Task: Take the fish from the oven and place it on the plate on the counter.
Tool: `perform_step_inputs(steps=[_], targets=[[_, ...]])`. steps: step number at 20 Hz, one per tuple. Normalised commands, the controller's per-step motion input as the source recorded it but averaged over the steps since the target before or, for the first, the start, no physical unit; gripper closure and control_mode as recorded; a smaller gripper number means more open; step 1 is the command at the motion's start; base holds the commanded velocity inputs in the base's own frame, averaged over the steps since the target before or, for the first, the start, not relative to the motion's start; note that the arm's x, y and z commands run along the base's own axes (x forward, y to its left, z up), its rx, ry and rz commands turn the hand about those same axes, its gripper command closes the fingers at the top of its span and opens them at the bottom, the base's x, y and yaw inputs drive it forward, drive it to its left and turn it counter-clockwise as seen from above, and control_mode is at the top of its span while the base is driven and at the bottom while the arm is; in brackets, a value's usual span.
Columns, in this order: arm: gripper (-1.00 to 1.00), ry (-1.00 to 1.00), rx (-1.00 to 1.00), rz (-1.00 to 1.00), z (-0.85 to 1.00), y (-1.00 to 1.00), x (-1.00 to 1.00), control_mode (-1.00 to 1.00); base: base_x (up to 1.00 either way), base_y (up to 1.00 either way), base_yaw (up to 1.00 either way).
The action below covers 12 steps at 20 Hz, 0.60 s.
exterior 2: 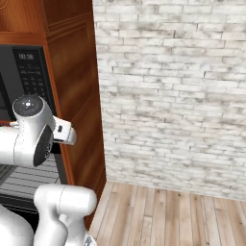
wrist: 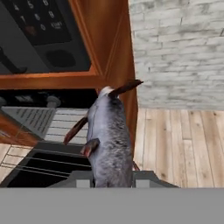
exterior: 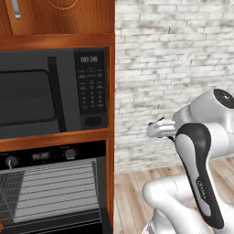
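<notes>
The fish (wrist: 107,140), grey with reddish-brown fins and tail, stands up between my fingers in the hand view, its tail pointing away from me. My gripper (wrist: 113,183) is shut on its lower body. The hand (exterior: 155,130) hangs in the air to the right of the black oven (exterior: 55,183). The oven's door is down and its wire racks (wrist: 65,124) show. The fish is outside the oven, over the wooden floor by the cabinet's corner. The plate and the counter are out of view.
A grey-black microwave (exterior: 50,91) with a keypad sits in the wooden cabinet above the oven. The cabinet's side panel (exterior 2: 77,105) meets a white brick wall (exterior 2: 173,96). Bare plank floor (exterior 2: 168,216) stretches to the right. The lowered oven door (wrist: 39,168) juts out below.
</notes>
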Motion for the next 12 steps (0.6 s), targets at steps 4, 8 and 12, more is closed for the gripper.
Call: perform_step_inputs(steps=[4, 8, 12], targets=[[1.0, 0.0, -0.24, 0.0, 0.45, -0.17, -0.38, -1.0, 0.0, 0.0, 0.0], [1.0, 0.0, -0.17, -0.12, 0.29, -0.03, -0.31, -1.0, 0.0, 0.0, 0.0], [1.0, 0.0, 0.0, -0.02, 0.0, -0.11, 0.0, -1.0, 0.0, 0.0, 0.0]])
